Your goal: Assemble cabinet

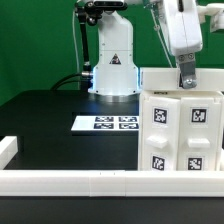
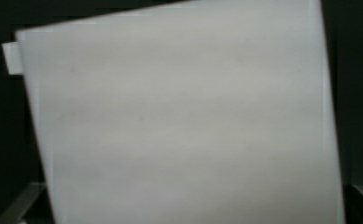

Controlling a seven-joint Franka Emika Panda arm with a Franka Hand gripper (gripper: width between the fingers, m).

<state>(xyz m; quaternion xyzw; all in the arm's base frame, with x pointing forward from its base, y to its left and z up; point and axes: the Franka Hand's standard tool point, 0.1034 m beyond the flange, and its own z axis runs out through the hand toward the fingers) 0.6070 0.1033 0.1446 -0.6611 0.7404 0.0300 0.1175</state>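
The cabinet point(image 1: 180, 120) is a large white boxy body with tagged blocks on its front. It stands on the black table at the exterior view's right, against the front rail. My gripper point(image 1: 186, 80) hangs straight down onto the cabinet's top edge. In the wrist view a plain white face of the cabinet point(image 2: 178, 110) fills nearly the whole picture. Only dark finger tips point(image 2: 18, 206) show at the corners, wide apart on either side of the white face. The jaws look open, and I cannot see whether the pads touch the face.
The marker board point(image 1: 105, 123) lies flat in the middle of the table. A long low white rail point(image 1: 70, 180) runs along the front edge and turns up at the exterior view's left. The arm's white base point(image 1: 113, 62) stands at the back.
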